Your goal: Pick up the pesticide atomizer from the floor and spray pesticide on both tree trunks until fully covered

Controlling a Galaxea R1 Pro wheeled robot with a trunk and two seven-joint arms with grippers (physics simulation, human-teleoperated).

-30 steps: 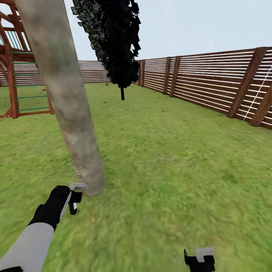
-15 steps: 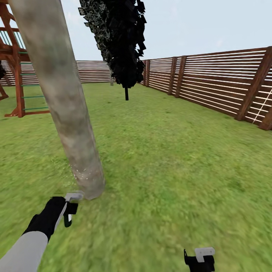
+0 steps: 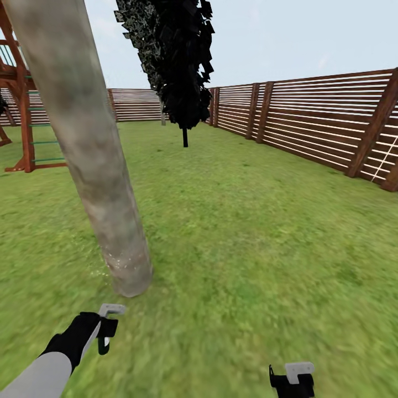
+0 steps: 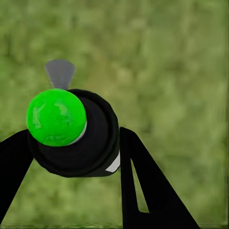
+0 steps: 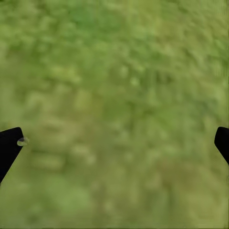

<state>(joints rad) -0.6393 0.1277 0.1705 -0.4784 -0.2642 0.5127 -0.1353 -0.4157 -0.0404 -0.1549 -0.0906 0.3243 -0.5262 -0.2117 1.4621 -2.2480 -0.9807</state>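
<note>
The pale mottled tree trunk (image 3: 94, 149) leans up across the left of the head view, with white specks near its base. My left gripper (image 3: 104, 330) hovers low over the grass a short way in front of that base, not touching it. It is shut on the pesticide atomizer (image 4: 71, 136), a black body with a bright green round cap and a grey nozzle tip. My right gripper (image 3: 291, 378) sits at the lower edge over the lawn, open, with bare grass between its fingertips (image 5: 9, 148).
A near-black conifer (image 3: 177, 61) stands beyond the trunk. The brown slatted fence (image 3: 309, 121) runs along the right and back. A red-brown wooden play frame (image 3: 22, 110) stands at the far left. Green lawn (image 3: 249, 232) spreads to the right.
My left gripper with the atomizer has drawn back from the trunk's base toward me. The view has shifted slightly; the right gripper has stayed put.
</note>
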